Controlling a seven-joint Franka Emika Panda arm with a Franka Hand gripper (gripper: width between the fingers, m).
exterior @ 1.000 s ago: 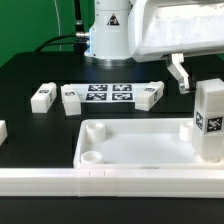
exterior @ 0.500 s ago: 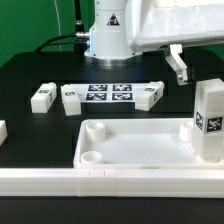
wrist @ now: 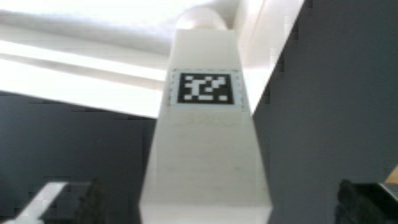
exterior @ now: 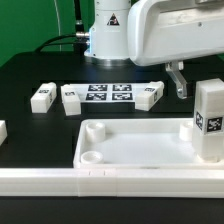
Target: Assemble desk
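The white tray-like tabletop [exterior: 130,140] lies at the front of the black table. One white square leg [exterior: 209,120] stands upright in its corner at the exterior view's right, tag facing the camera. Three more legs lie behind it: two [exterior: 42,97] [exterior: 72,100] at the exterior view's left and one [exterior: 150,95] by the marker board. My gripper [exterior: 183,82] hangs just above and behind the upright leg. In the wrist view the leg [wrist: 208,120] runs between my open gripper [wrist: 205,205], with a gap to each finger [wrist: 45,205].
The marker board [exterior: 108,93] lies between the loose legs. A long white border rail [exterior: 100,181] runs along the front edge. Another white piece [exterior: 2,131] shows at the exterior view's left edge. The arm's base [exterior: 108,35] stands at the back.
My hand rose a little, then came down. The upright leg and the other parts have not moved.
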